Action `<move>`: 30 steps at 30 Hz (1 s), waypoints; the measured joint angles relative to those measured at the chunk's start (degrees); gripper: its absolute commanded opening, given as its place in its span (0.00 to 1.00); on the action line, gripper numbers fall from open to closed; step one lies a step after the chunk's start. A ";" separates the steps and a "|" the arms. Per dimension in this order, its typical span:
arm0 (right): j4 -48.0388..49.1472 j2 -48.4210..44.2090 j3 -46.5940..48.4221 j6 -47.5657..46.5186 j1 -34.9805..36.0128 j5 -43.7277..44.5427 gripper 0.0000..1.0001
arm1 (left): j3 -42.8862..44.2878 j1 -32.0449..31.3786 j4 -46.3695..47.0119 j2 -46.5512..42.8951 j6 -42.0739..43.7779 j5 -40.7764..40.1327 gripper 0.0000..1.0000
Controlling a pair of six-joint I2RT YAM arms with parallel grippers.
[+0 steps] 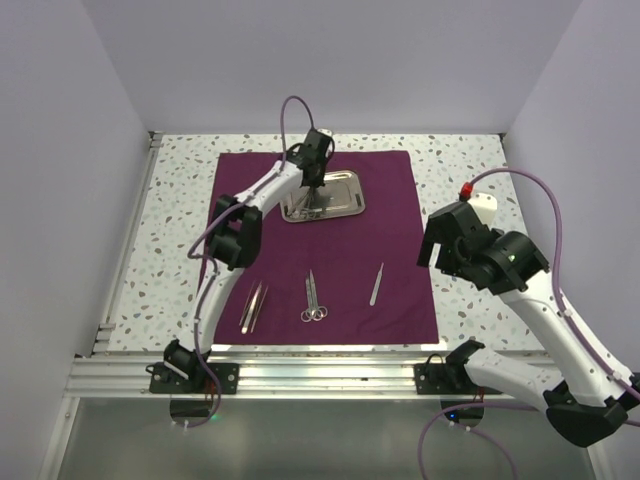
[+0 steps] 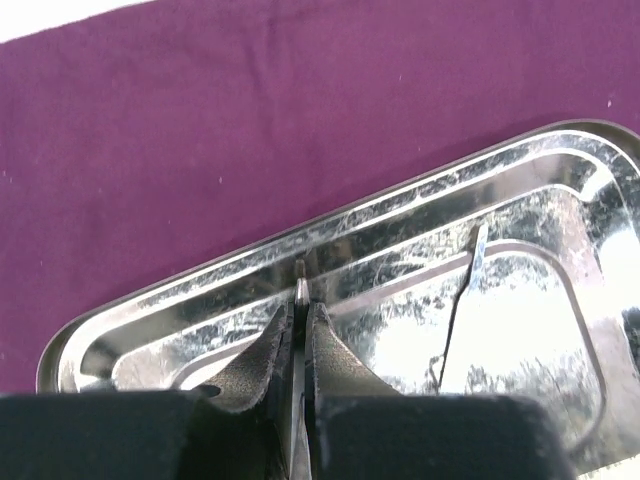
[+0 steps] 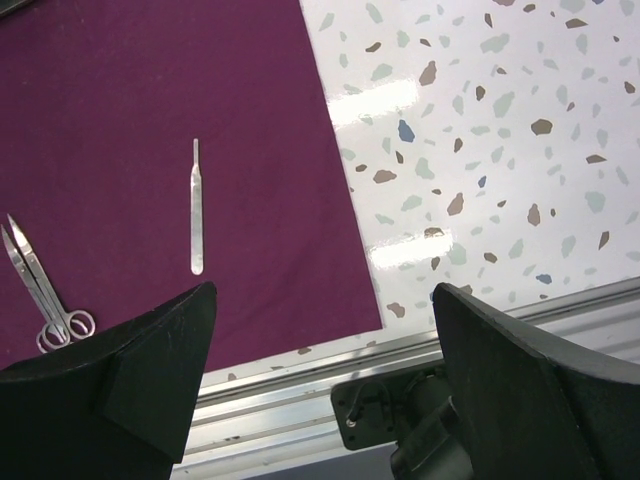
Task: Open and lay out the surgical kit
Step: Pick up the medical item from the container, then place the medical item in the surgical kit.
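The surgical kit's dark purple cloth [image 1: 330, 250] lies spread flat on the table. At its far middle sits the shiny steel tray [image 1: 345, 195] [image 2: 400, 215]. My left gripper [image 1: 314, 186] [image 2: 300, 300] reaches down into the tray and is shut on a slim steel instrument [image 2: 300, 290], whose thin tip pokes out between the fingers. Another slim piece [image 2: 478, 255] lies in the tray to the right. On the cloth's near part lie tweezers [image 1: 252, 306], ring-handled scissors [image 1: 314, 300] [image 3: 45, 295] and a flat steel handle [image 1: 377, 283] [image 3: 196, 210]. My right gripper [image 1: 440, 250] [image 3: 322, 290] hangs open beyond the cloth's right edge, holding nothing.
The speckled white tabletop [image 1: 460, 180] [image 3: 480, 150] shows around the cloth. An aluminium rail [image 1: 320, 375] [image 3: 300, 400] runs along the near edge with both arm bases on it. Pale walls close in the left, back and right.
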 measured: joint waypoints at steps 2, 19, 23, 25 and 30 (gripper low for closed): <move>0.15 -0.33 -0.11 -0.02 0.00 -0.44 0.93 | -0.04 0.35 -1.46 -0.63 -0.48 1.01 0.00; 2.40 -3.58 -1.97 -1.53 0.00 -1.03 0.93 | -16.68 -0.52 -4.87 -23.43 -12.83 2.23 0.00; 2.80 -4.42 -2.78 -1.99 0.00 -1.49 0.93 | -29.07 -5.99 -5.90 -31.08 -19.56 -2.84 0.00; 2.82 -4.57 -3.30 -2.27 0.00 -2.10 0.93 | -34.47 -10.58 -5.97 -33.81 -23.30 -4.55 0.00; 2.84 -4.48 -4.42 -3.45 0.00 -2.71 0.93 | -43.50 -19.17 -6.34 -36.59 -30.49 -6.36 0.00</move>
